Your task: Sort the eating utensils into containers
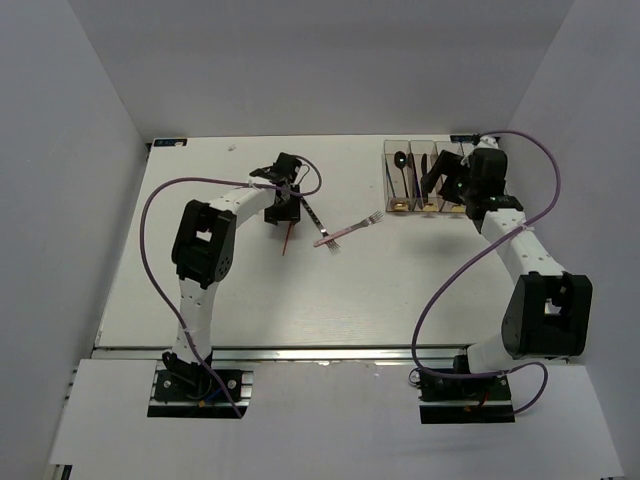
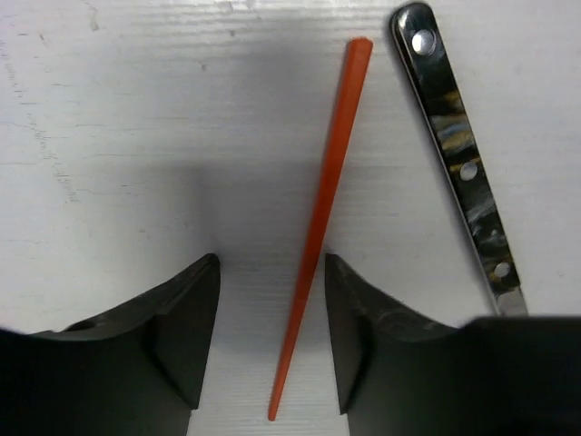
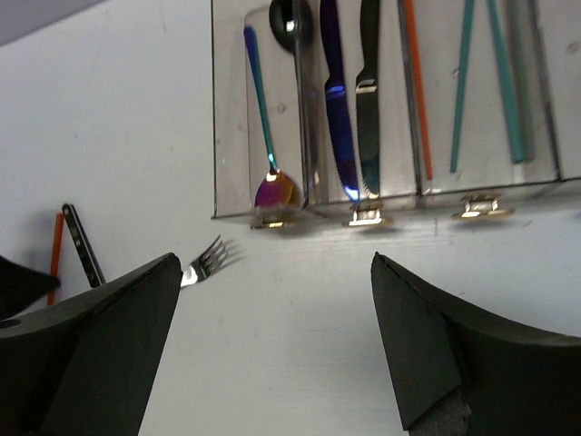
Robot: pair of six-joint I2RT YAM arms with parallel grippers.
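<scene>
An orange chopstick lies on the white table between the fingers of my left gripper, nearer the right finger, and neither finger touches it. That gripper is open, low over the table. The containers stand at the back right. In the right wrist view they hold a blue-handled spoon, a black spoon, a dark purple knife, another dark knife, an orange chopstick and green chopsticks. My right gripper hangs open and empty in front of them.
A dark marbled utensil handle lies just right of the orange chopstick. A pink-handled fork lies mid-table, its tines pointing toward the containers. Grey walls enclose the table on three sides.
</scene>
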